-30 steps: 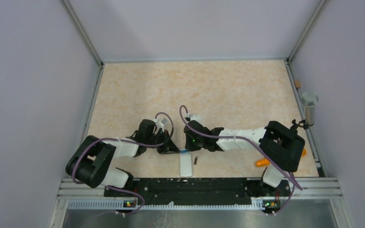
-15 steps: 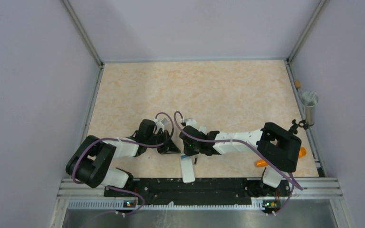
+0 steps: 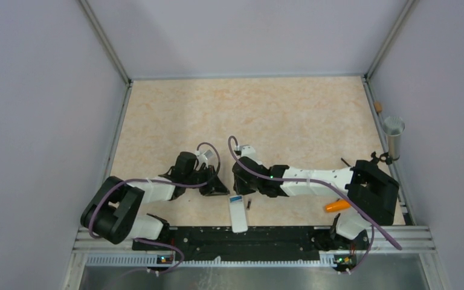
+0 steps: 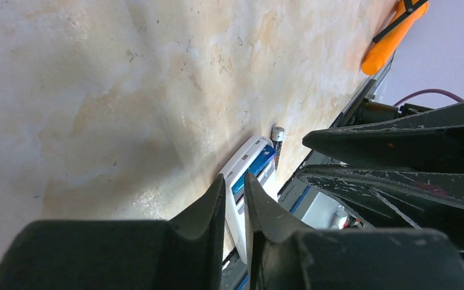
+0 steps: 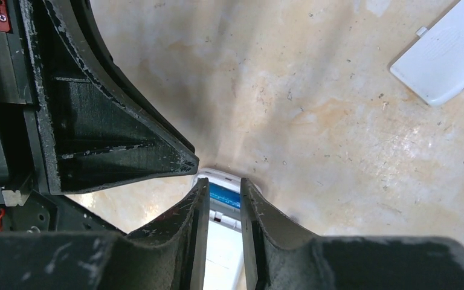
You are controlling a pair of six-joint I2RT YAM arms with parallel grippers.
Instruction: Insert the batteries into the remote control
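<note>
- You will find the remote control (image 3: 237, 216) lying flat on the tabletop (image 3: 248, 115) at the near edge, between the two arm bases. Its length runs away from the front rail.
- Its far end is uncovered, and the blue battery (image 4: 254, 169) sits inside the compartment there (the blue strip shows in all three views).
- The dark battery (image 4: 277, 145) lies loose on the tabletop just beside the far end of the remote control, on its right side and outside the compartment. Whether it touches the casing cannot be told.
- Your left gripper (image 4: 234, 181) hangs low just beyond the far-left corner of the remote control. Its fingers are a narrow slit apart with nothing between them.
- Your right gripper (image 5: 223, 184) stands just beyond the same end, its fingers also parted by a small gap and clamping nothing. The blue battery shows below that gap.
- The two grippers sit close beside each other, tips near but apart.
- A white cover (image 5: 447, 54) lies on the tabletop apart from the remote control, seen from the right wrist only.
- An orange object (image 3: 337, 205) rests near the right arm's base, well apart from the remote control.
</note>
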